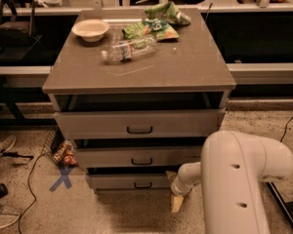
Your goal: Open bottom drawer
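Observation:
The bottom drawer (129, 182) is the lowest of three grey-beige fronts, with a small black bar handle (143, 185) at its centre. Above it are the middle drawer (136, 156) and the taller top drawer (136, 125), each standing out a little from the cabinet. My white arm (244, 179) fills the lower right. My gripper (177, 203) hangs low by the floor, just off the right end of the bottom drawer's front, to the right of its handle.
On the cabinet top (185, 67) lie a white bowl (90, 29), a clear plastic bottle (129, 49) and green snack bags (156, 23). A blue X (62, 178) marks the floor at left, near a wrapper (64, 153), cables and shoes.

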Action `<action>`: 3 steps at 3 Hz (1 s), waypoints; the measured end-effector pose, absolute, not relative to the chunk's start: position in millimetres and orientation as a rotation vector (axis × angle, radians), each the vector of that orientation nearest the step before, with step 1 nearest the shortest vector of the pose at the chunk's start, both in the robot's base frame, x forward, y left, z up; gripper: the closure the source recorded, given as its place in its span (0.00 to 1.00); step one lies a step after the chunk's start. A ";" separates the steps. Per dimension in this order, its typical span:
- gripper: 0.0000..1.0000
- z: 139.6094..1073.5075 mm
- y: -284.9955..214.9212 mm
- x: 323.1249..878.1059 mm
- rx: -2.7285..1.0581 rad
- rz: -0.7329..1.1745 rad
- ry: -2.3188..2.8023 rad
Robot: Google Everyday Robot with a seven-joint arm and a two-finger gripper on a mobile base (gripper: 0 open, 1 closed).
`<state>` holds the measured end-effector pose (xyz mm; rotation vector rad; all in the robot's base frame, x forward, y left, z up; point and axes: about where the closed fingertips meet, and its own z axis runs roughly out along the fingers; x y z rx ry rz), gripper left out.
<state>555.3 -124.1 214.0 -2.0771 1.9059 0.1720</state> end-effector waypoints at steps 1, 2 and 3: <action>0.00 208.6 -129.7 567.6 -2.083 0.076 1.896; 0.00 200.3 -130.4 583.4 -2.083 0.042 1.874; 0.00 181.2 -133.0 598.4 -2.085 0.077 1.891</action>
